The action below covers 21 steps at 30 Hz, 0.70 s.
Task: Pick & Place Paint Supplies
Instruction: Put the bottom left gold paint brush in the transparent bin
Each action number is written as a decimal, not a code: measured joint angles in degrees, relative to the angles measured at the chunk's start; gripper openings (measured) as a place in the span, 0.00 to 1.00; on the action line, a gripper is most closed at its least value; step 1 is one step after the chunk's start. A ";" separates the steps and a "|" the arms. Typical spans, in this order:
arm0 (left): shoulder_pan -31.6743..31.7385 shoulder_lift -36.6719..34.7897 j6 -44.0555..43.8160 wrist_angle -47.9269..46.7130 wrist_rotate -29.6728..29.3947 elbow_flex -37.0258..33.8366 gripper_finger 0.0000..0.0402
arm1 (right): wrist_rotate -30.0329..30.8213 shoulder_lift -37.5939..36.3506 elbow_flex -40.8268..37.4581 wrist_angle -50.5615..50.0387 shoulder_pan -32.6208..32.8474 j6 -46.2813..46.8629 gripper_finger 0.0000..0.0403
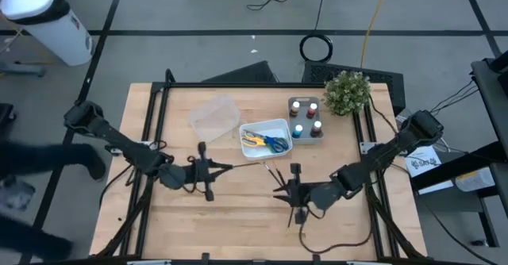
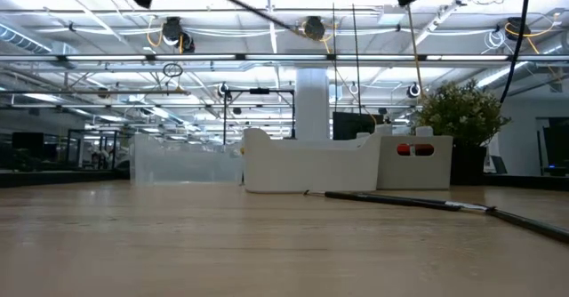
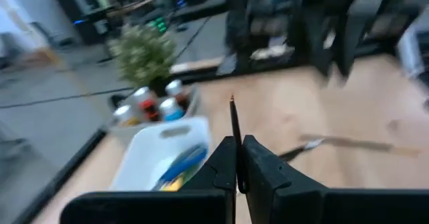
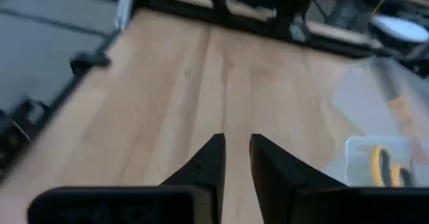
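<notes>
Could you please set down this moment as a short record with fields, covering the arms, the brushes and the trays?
left gripper: shut on a thin brush, held above the table, left of centre
right gripper: over the loose brushes right of centre, holding nothing, jaws slightly apart
loose brushes: lying on the table just in front of the white tray
white tray: holds scissors with blue and yellow handles
paint pots: grouped in a holder beside the white tray
clear tray: left of the white tray
potted plant: at the far right corner
</notes>
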 joint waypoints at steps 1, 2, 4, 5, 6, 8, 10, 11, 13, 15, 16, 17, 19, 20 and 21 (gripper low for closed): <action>-0.73 -0.32 -0.03 -1.58 -2.73 -0.02 0.03 | 0.10 -0.82 0.00 0.16 0.38 0.02 0.16; -1.34 -0.81 -0.21 -3.10 -5.25 -0.02 0.03 | 0.41 -1.40 0.00 0.23 0.74 0.02 0.17; -1.87 -2.07 -1.75 -6.53 -9.78 -0.02 0.03 | 0.83 -2.25 0.00 0.10 1.52 0.01 0.19; -1.97 -2.67 -2.98 -8.71 -11.83 -0.02 0.03 | 0.76 -2.61 0.00 0.21 1.98 0.01 0.19; -2.01 -3.16 -4.42 -11.15 -13.88 -0.02 0.03 | 0.74 -2.96 0.00 0.49 2.35 -0.01 0.20; -2.03 -4.32 -8.19 -17.15 -18.92 -0.02 0.03 | 0.72 -3.60 0.00 1.06 2.90 -0.13 0.20; -1.43 -6.06 -13.55 -24.15 -22.94 -0.02 0.03 | 0.81 -3.76 0.00 1.70 3.06 -0.53 0.20; -0.75 -6.97 -16.96 -27.72 -23.92 -0.09 0.03 | 0.83 -3.74 0.00 2.08 3.04 -0.92 0.20; 1.11 -8.66 -24.64 -33.70 -24.69 -1.11 0.03 | 0.84 -3.69 0.00 3.50 2.98 -2.10 0.20; 3.48 -9.49 -29.93 -36.97 -24.69 -3.04 0.03 | 0.85 -3.71 0.00 4.60 2.91 -2.91 0.19; 4.65 -9.71 -31.29 -37.20 -24.61 -4.53 0.03 | 0.85 -3.71 0.00 4.73 2.91 -2.95 0.19; 5.90 -10.04 -32.08 -37.04 -24.25 -6.16 0.03 | 0.83 -3.71 -0.01 4.71 2.91 -2.98 0.19; 8.80 -10.49 -32.02 -34.65 -22.85 -9.48 0.03 | 0.84 -3.69 -0.02 5.16 2.88 -2.99 0.19; 10.37 -10.56 -31.38 -32.40 -21.86 -11.11 0.03 | 0.85 -3.69 -0.02 5.37 2.88 -2.99 0.19; 12.15 -10.56 -30.51 -29.97 -20.62 -12.76 0.03 | 0.85 -3.69 -0.02 5.52 2.88 -3.05 0.19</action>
